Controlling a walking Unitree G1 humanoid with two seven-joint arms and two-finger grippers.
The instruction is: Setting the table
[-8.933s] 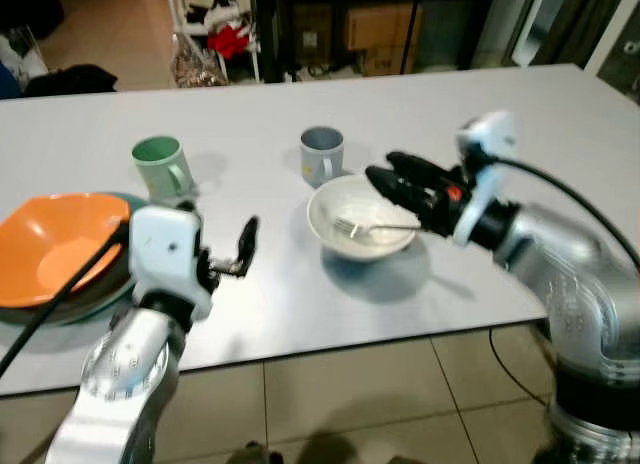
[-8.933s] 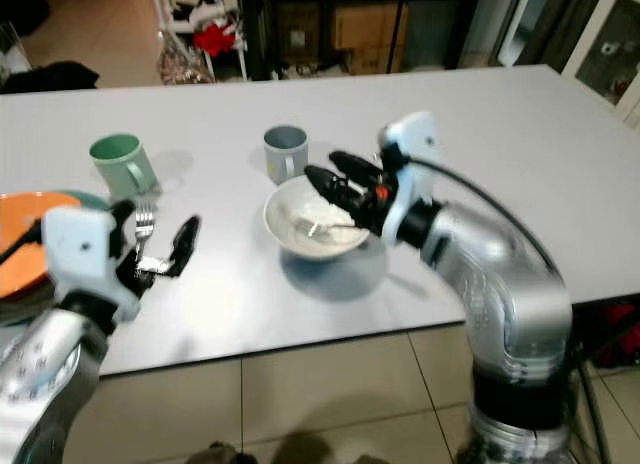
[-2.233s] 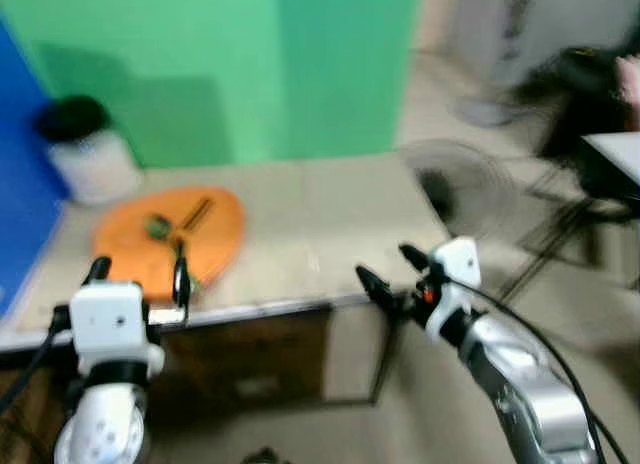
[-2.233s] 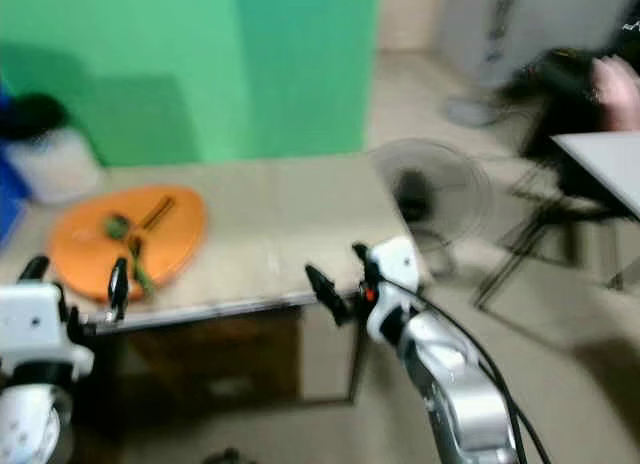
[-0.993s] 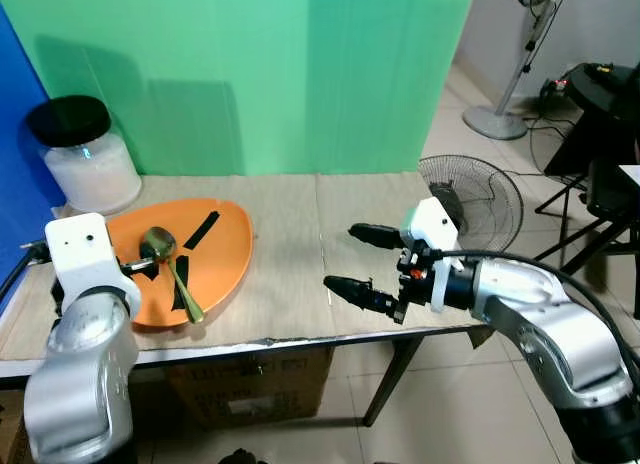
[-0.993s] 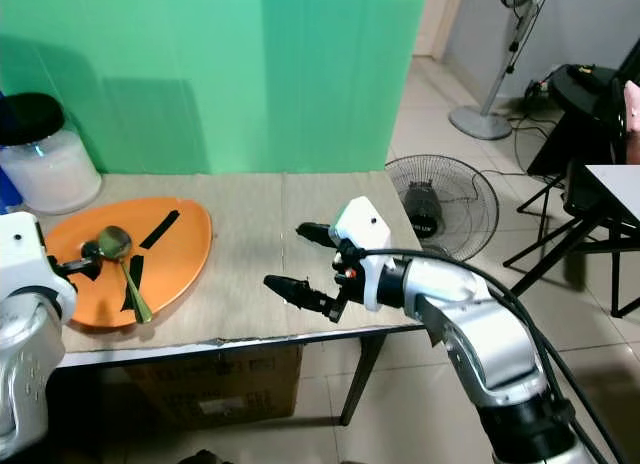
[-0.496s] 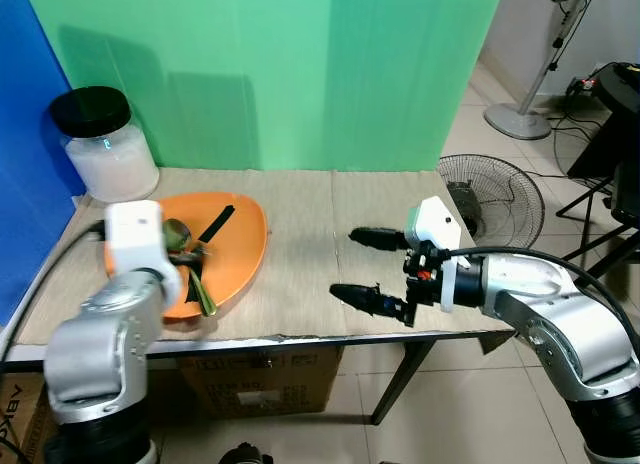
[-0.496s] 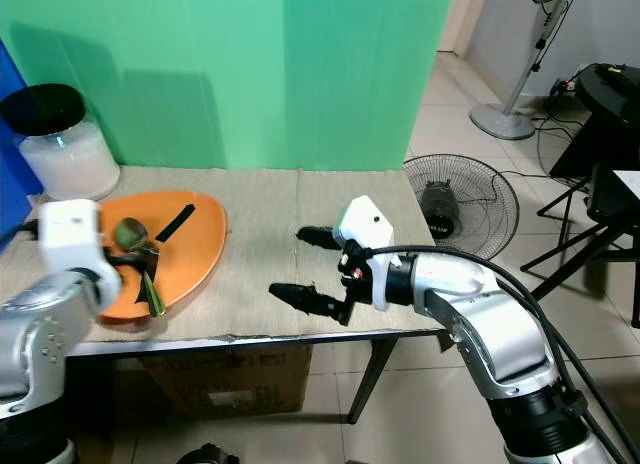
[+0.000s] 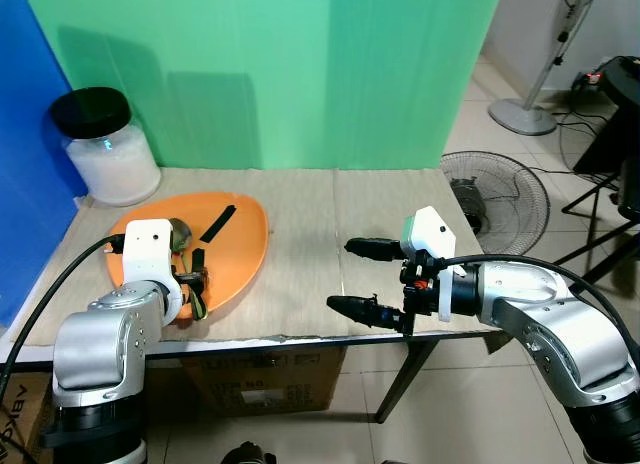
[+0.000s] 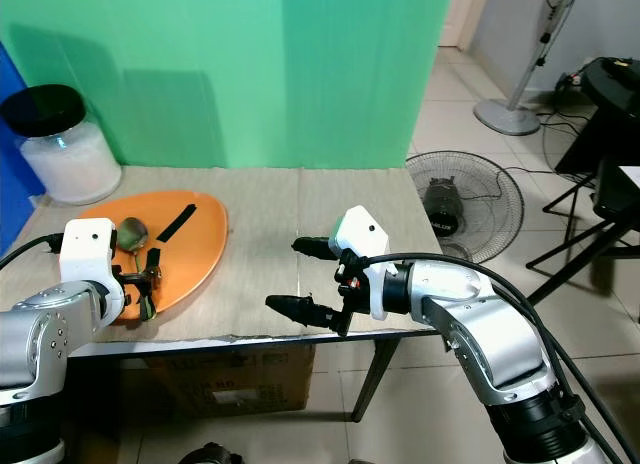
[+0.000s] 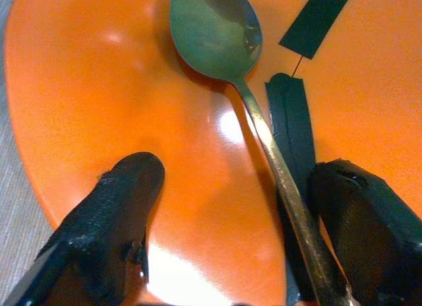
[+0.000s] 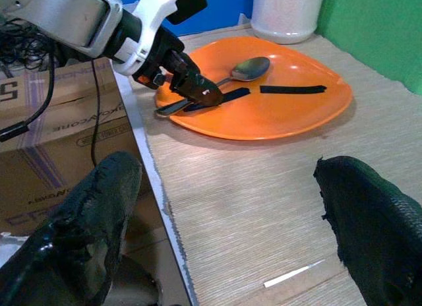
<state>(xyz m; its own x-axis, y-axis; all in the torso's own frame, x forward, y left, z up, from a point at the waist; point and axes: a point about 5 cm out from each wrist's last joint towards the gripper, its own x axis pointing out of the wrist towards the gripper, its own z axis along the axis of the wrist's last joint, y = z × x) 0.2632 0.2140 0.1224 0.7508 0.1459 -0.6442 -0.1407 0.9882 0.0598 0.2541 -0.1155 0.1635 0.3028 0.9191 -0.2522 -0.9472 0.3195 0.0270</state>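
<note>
Spoon (image 9: 183,252) lay on the orange plate (image 9: 245,242) at the left end of the wooden table (image 9: 310,234) in your left eye view, with two black strips on the plate beside it. Your left gripper (image 9: 193,284) sat low over the near part of that plate, at the spoon's handle. Your right gripper (image 9: 362,280) hovered above the table's near edge, well apart from the plate, its two black fingers spread wide. A white jar with a black lid (image 9: 101,146) stood behind the plate against the green backdrop (image 9: 270,64), and a floor fan (image 9: 495,189) rested past the table's right end.

In your right eye view the same layout held, the left gripper (image 10: 146,271) down at the plate's near rim.

Your left wrist view showed its fingers (image 11: 115,214) parted on either side of the spoon's handle (image 11: 280,167), one on bare orange and the other just beside the handle; whether it touched, you could not tell.

Your right wrist view looked between its spread fingers (image 12: 92,220) across the table to the plate and a cardboard box (image 12: 59,154) below.
</note>
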